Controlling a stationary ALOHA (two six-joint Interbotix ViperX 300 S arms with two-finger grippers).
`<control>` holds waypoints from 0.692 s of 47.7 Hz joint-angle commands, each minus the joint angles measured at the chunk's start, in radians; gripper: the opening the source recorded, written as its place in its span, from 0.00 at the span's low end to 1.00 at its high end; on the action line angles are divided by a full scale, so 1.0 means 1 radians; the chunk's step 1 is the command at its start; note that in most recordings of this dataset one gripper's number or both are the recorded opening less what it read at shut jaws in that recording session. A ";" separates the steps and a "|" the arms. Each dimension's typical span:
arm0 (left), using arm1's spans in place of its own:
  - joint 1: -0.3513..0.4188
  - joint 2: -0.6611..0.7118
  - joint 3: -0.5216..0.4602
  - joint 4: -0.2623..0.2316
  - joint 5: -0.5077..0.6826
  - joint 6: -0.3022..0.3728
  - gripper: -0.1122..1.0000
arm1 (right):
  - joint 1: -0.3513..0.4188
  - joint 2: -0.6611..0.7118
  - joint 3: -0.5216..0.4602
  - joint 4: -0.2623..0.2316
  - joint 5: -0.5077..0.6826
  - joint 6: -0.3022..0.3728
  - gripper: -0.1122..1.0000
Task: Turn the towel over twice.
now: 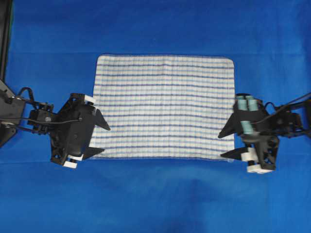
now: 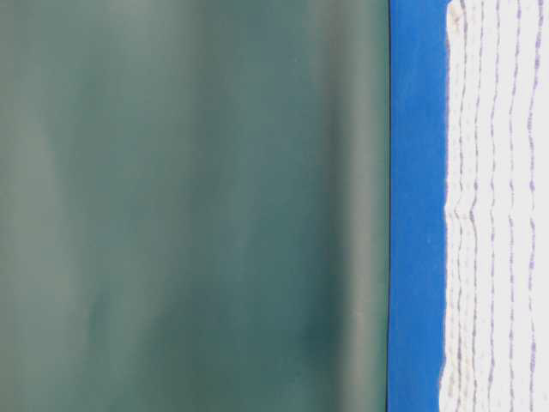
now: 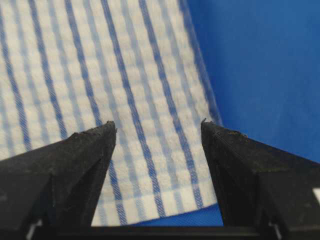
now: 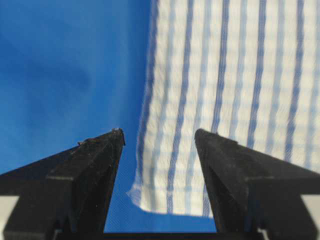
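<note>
Two grippers, one towel, one blue sheet. Towel (image 1: 164, 106): white woven cloth with thin dark-blue and light-blue stripes and a faint check, lying flat and spread out in the middle of the blue sheet (image 1: 160, 194), long sides running across the overhead view. Left gripper (image 1: 100, 140): at the towel's left short edge, near the corner closest to the bottom of that view; fingers spread apart, nothing between them, tips over the towel's border. Its wrist view shows the two black fingers (image 3: 75, 160) parted above the towel (image 3: 125, 100), the cloth's corner below them on the sheet (image 3: 265, 65). Right gripper (image 1: 226, 144): at the towel's right short edge, near the matching corner; fingers spread wide, gripping nothing. Its wrist view shows the towel (image 4: 235, 100) corner lying between the parted tips, the sheet (image 4: 65, 75) beside it. Table-level view: towel (image 2: 497, 215) flat on the sheet (image 2: 416, 215), slightly rippled along its edge.
</note>
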 commanded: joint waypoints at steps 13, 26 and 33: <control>0.011 -0.238 -0.006 0.000 0.005 0.002 0.68 | -0.077 -0.268 -0.012 -0.067 0.041 -0.003 0.66; 0.061 -0.451 0.043 0.000 0.005 0.002 0.68 | -0.150 -0.443 0.003 -0.133 0.072 -0.002 0.66; 0.084 -0.571 0.069 0.000 0.029 0.005 0.68 | -0.195 -0.545 0.006 -0.189 0.109 -0.003 0.66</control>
